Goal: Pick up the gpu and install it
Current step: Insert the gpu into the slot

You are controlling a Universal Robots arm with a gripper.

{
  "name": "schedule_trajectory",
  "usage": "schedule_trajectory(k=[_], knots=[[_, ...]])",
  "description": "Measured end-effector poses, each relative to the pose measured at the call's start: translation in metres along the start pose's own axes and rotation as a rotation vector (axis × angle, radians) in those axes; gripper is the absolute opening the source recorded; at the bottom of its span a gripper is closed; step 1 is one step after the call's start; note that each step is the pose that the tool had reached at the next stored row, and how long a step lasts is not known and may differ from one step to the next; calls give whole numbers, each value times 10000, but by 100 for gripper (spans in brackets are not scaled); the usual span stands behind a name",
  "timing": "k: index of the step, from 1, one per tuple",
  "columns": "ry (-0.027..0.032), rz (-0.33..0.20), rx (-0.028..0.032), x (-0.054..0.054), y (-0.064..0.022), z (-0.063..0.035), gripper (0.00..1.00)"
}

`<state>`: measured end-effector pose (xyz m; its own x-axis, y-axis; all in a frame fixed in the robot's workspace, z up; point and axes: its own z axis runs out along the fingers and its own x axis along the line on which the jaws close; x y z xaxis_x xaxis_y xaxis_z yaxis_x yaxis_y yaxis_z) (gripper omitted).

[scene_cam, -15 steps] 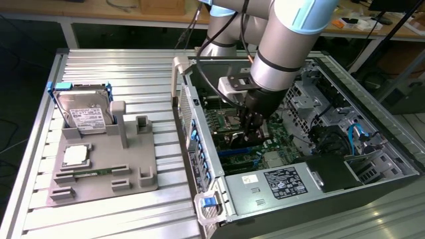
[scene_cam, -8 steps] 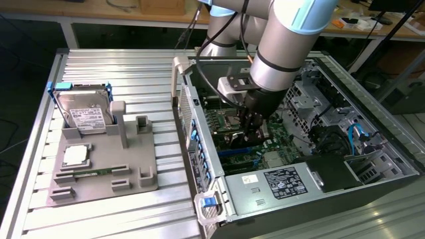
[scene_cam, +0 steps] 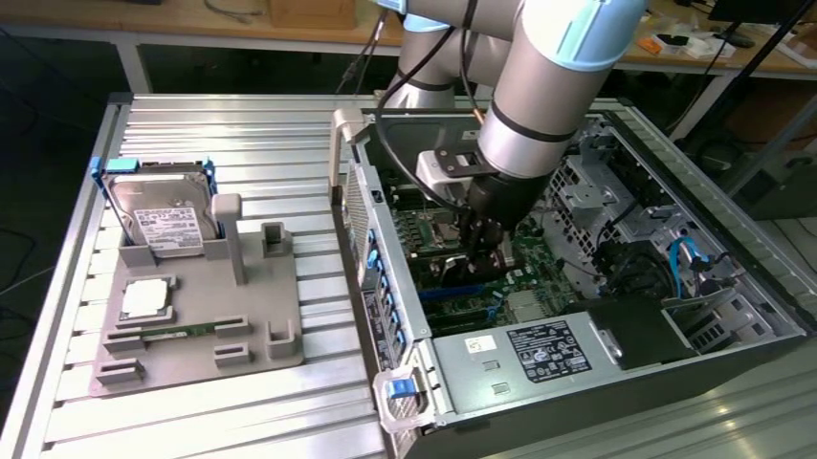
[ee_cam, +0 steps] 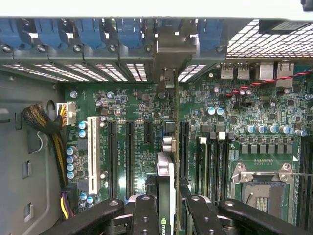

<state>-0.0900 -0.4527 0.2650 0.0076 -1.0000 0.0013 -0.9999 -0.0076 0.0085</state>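
Note:
My gripper (scene_cam: 487,251) is down inside the open computer case (scene_cam: 715,296), just above the green motherboard (scene_cam: 428,229). It is shut on the gpu (ee_cam: 166,176), a thin card seen edge-on between the two black fingers (ee_cam: 145,215). The card stands upright in line with a black expansion slot (ee_cam: 183,142). Its silver bracket end (ee_cam: 167,54) reaches the rear slot openings of the case. Whether the card's edge sits in the slot I cannot tell. In the exterior view the card (scene_cam: 475,268) is mostly hidden behind the gripper.
A grey fixture (scene_cam: 191,316) on the slatted table at the exterior view's left holds a silver hard drive (scene_cam: 160,215), a processor chip (scene_cam: 144,298) and a green memory stick (scene_cam: 179,332). Inside the case are the power supply (scene_cam: 549,349), cables (ee_cam: 46,122), a white slot (ee_cam: 91,154) and the processor socket (ee_cam: 264,188).

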Motion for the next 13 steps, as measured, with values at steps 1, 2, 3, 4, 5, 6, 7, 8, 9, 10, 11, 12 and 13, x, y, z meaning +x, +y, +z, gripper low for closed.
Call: schedule_trajectory(k=[1,2,3,4,5,6,7,8,9,10,11,12,13], knots=[[0,0,0,0,1,4,27],[0,0,0,0,2,8,27],[0,1,0,0,2,11,27],[0,0,0,0,3,14,27],[0,0,0,0,3,18,27],[0,0,0,0,3,21,27],[0,1,0,0,4,24,27],[0,0,0,0,5,27,27],[1,1,0,0,5,29,27],[0,1,-1,0,6,32,27],[0,0,0,0,6,35,27],[0,0,0,0,7,37,27],[0,1,0,0,7,42,27]])
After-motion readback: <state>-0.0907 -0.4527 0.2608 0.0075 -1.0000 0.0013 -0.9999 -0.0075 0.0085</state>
